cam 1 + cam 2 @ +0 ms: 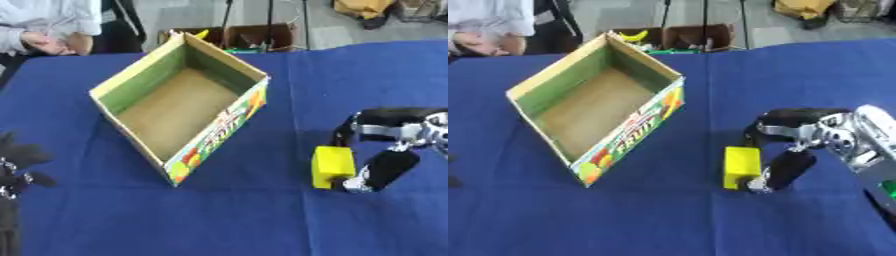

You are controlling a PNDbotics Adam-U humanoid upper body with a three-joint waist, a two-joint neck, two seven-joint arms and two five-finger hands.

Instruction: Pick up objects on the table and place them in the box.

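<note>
Right hand sits low on the blue table, its thumb and fingers curled around the yellow block, which stands on the cloth just to the hand's left; whether it actually pinches the block yet I can't tell. Further to the hand's left and a little beyond lies the cardboard box, open and with nothing inside, so no placing is done. Left hand rests open, well apart at the left edge

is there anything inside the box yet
No, the box shows only its bare brown floor; the yellow block sits on the table by the right hand.
</note>
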